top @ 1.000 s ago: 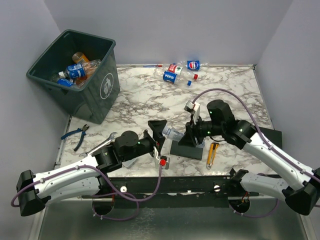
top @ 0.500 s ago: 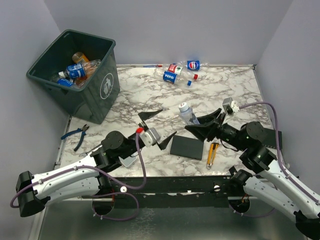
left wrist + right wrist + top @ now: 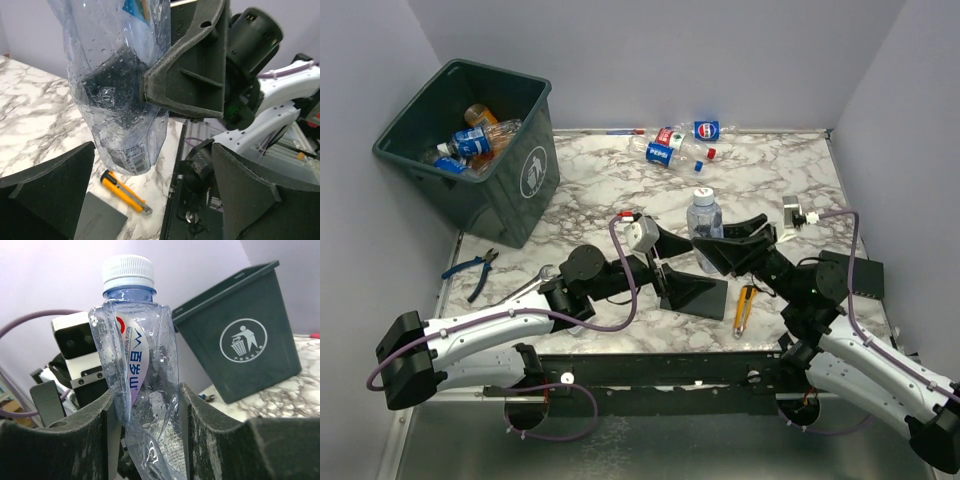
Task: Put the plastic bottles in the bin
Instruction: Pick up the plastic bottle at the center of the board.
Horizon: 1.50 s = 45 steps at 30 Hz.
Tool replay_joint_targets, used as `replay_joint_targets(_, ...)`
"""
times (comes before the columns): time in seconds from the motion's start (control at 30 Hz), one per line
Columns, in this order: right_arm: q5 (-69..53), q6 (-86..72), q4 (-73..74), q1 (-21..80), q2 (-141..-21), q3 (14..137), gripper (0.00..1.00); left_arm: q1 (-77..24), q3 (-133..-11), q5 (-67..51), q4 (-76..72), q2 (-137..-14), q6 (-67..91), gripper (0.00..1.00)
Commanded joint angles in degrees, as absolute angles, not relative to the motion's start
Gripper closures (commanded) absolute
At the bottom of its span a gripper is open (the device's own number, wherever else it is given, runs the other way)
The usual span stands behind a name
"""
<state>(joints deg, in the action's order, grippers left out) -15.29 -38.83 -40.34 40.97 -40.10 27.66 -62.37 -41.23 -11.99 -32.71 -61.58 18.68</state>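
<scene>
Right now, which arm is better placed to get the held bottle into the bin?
Likely left: the bin sits on its side, and the open left gripper faces the bottle that the right gripper holds mid-table.

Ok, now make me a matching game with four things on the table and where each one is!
Things:
1. white-capped bottle
2. bin
3. yellow knife
4. blue pliers

Places:
A. lying at the table's left edge, near the bin's foot
B. squeezed upright between the right fingers
C. far left corner, with bottles inside
D. lying just right of the black pad

Pairs: 1-B, 2-C, 3-D, 4-A
</scene>
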Motion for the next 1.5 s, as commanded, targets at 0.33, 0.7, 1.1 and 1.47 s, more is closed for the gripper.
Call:
replay_joint_targets(0.33, -15.11, -53.48, -61.0, 41.22, -45.04, 24.17, 0.7, -62.0, -43.49, -18.7, -42.23, -66.72, 25.64, 0.46)
replay_joint_targets(0.7, -18.11, -49.63, -51.34, 41.2, -43.16, 27.34, 0.62, -61.97, -44.07, -20.72, -42.93, -67.34, 25.94, 0.8)
replay_joint_targets(1.1, -21.68, -27.9, -6.09, 41.19, -40.75, 45.33, 0.48, -61.35, -44.66, -24.72, -35.09, -62.9, 22.99, 1.0)
replay_joint_targets(1.47, -21.67, -21.12, -2.02, 41.2, -41.14, 48.78, 0.76, -60.7, -49.25, -17.2, -23.76, -60.05, 19.64, 0.01)
